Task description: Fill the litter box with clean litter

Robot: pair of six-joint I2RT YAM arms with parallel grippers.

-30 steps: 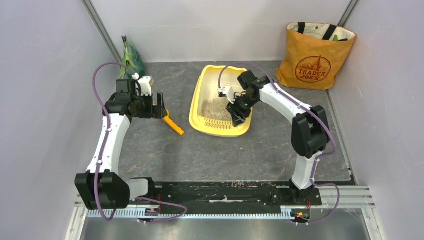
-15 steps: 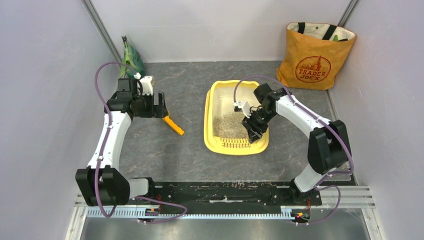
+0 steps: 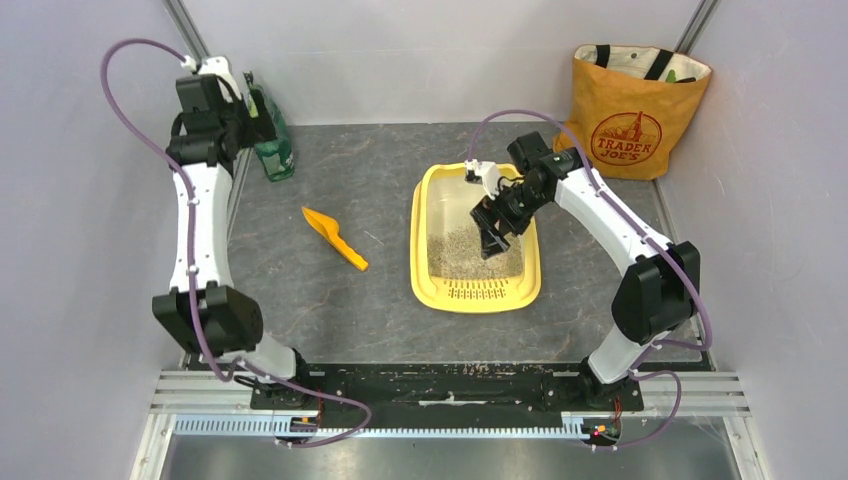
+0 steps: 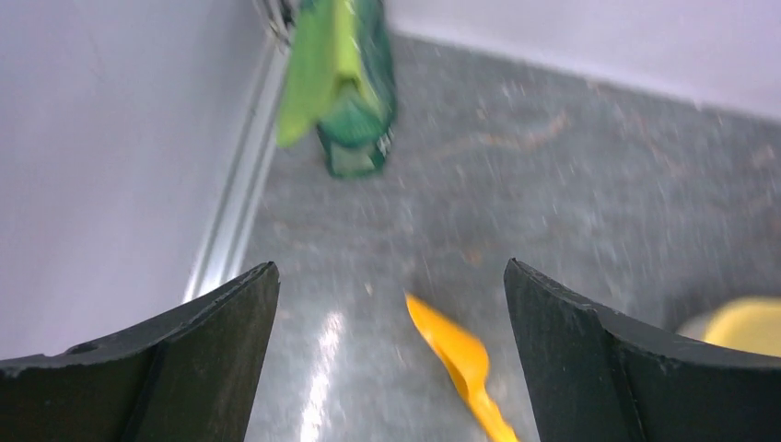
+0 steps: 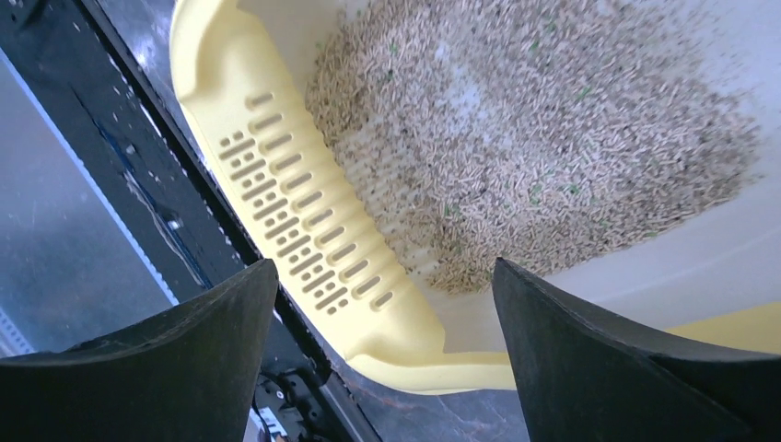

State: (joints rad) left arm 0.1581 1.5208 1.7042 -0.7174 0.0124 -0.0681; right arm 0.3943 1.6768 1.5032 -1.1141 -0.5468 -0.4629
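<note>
The litter box [image 3: 424,262] is set on the grey bench [image 3: 350,300] right of centre, with its slotted grate [image 3: 478,291] turned toward the arm bases. The clean litter [image 3: 455,252] is spread as a grey-beige patch over the near half of the tray floor, up against the grate; in the right wrist view the litter [image 5: 516,138] is seen heaped against the slotted end of the box [image 5: 198,64], and the pale floor is exposed farther back.

The right end effector [image 3: 490,238] is held over the inside of the box, close to its right wall. Its 2 fingers are spread wide in the right wrist view [image 5: 382,276], and nothing is gripped between them.

The left end effector [image 3: 245,108] is raised at the far left corner, beside the green bag [image 3: 272,140]. Its jaws are likewise spread wide [image 4: 389,276], and nothing is held. The bag [image 4: 345,83] is propped against the corner post.

An orange-yellow scoop [image 3: 335,237] is laid flat on the bench between the bag and the box, well apart from both; it is also caught in the left wrist view [image 4: 460,359]. An orange tote bag [image 3: 625,115] is stood in the far right corner.
</note>
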